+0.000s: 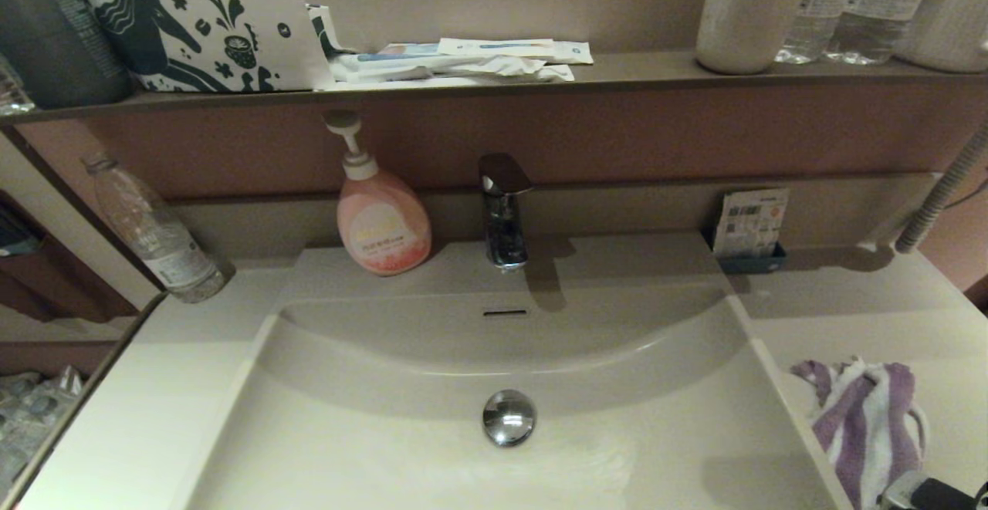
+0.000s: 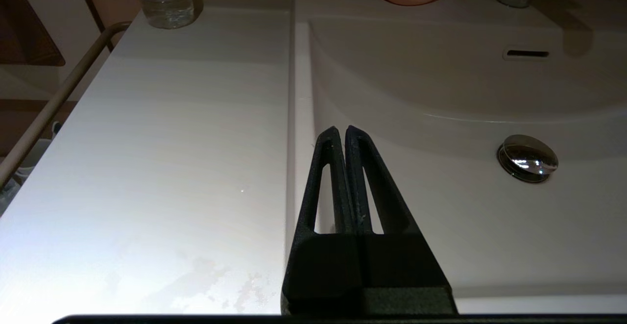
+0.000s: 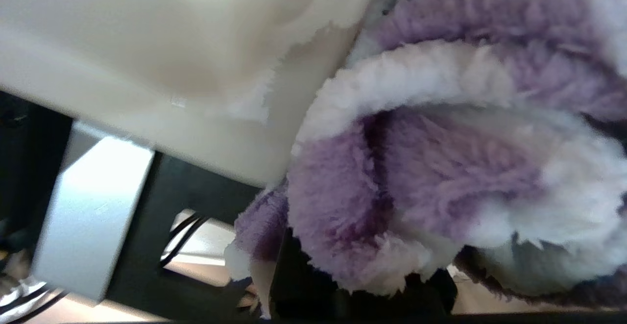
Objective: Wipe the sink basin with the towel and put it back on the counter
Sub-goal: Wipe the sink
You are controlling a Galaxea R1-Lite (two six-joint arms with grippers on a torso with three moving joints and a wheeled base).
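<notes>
The purple-and-white striped towel [image 1: 864, 417] lies bunched on the counter [image 1: 888, 309] to the right of the sink basin [image 1: 386, 433]. My right gripper [image 1: 938, 493] shows only as a dark body at the towel's near end, at the picture's bottom right corner. In the right wrist view the fluffy towel [image 3: 441, 167] fills the right part of the picture and covers the jaws. My left gripper [image 2: 341, 130] is shut and empty, hanging over the basin's left rim [image 2: 299, 118]. The basin is bare, with its chrome drain stopper [image 1: 509, 416] in the middle.
A pink soap pump bottle [image 1: 382, 224] and a chrome faucet [image 1: 503, 213] stand behind the basin. A clear water bottle [image 1: 154, 232] stands at the back left, a card holder [image 1: 750, 228] at the back right. The dark shelf [image 1: 617, 70] above carries bottles and packets.
</notes>
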